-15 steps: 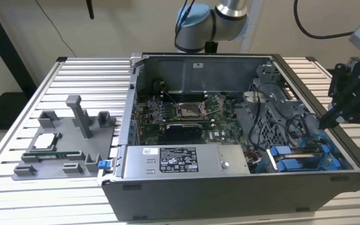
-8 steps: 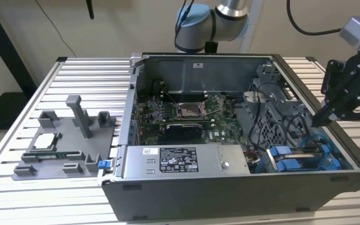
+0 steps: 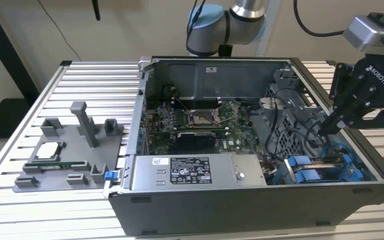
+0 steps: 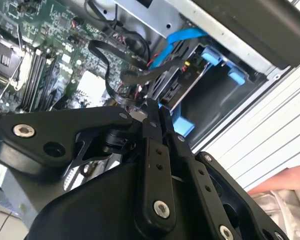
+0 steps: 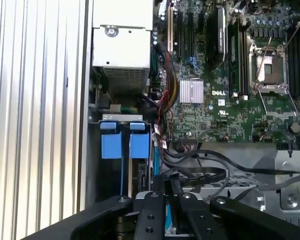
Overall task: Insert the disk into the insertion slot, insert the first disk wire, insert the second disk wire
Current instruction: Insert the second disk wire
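Observation:
My black gripper (image 3: 325, 126) reaches down into the open computer case (image 3: 245, 200) at the exterior view's right, just above the insertion slot (image 3: 312, 170) with its blue tabs (image 5: 125, 145). The fingers (image 4: 152, 150) stand almost together, and I see a black wire pinched between the tips. A grey slab, the disk (image 4: 182, 80), lies inside the blue-railed bay, with its label hidden. A blue wire (image 4: 177, 42) runs past the bay. Black wires (image 5: 205, 172) loop right beside the fingertips in both wrist views.
The grey metal box with a sticker (image 3: 192, 172) fills the case's front. The motherboard with its silver socket (image 3: 202, 117) lies behind it. A grey fixture (image 3: 72, 150) holding small parts stands on the slatted table (image 3: 18, 210) at the exterior view's left.

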Motion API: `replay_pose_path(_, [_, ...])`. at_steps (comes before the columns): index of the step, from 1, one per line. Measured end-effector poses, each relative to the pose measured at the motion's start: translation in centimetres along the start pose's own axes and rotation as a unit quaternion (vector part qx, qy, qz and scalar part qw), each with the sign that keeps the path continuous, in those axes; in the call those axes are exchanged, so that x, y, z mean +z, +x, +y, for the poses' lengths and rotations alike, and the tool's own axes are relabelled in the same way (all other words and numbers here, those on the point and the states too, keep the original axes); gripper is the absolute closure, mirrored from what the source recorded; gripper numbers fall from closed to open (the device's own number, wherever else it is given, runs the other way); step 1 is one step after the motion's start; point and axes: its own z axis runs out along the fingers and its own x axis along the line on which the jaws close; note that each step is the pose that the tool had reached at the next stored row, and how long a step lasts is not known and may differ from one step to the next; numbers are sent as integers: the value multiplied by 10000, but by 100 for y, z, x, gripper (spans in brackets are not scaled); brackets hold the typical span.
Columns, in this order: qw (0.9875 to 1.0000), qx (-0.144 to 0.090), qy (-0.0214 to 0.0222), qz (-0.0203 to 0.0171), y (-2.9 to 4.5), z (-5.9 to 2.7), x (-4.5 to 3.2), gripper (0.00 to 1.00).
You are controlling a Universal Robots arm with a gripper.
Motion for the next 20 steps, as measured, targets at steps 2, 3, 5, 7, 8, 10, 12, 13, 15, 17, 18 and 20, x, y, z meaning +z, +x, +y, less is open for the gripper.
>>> replay_pose_path(2, [10000,-1,0,-2,2,57,8,100])
replay_pose_path(3, [10000,-2,2,-8,7,88,12,100])
replay_pose_path(5, [10000,-4,9,-24,27,139,18,100])
replay_pose_path(7, [10000,-11,27,-47,56,170,24,100])
replay_pose_path(8, [10000,-15,43,-59,70,186,30,100])
replay_pose_path(10, [9999,-23,80,-79,100,210,43,100])
replay_pose_path(12, [9999,-29,118,-90,128,226,62,100])
replay_pose_path(13, [9999,-31,136,-92,137,229,74,100])
replay_pose_path(15, [9998,-37,185,-95,149,232,95,100])
replay_pose_path(17, [9996,-45,260,-100,155,233,110,100])
replay_pose_path(18, [9995,-50,303,-104,158,233,117,100])
replay_pose_path(20, [9992,-59,384,-109,168,232,131,100])
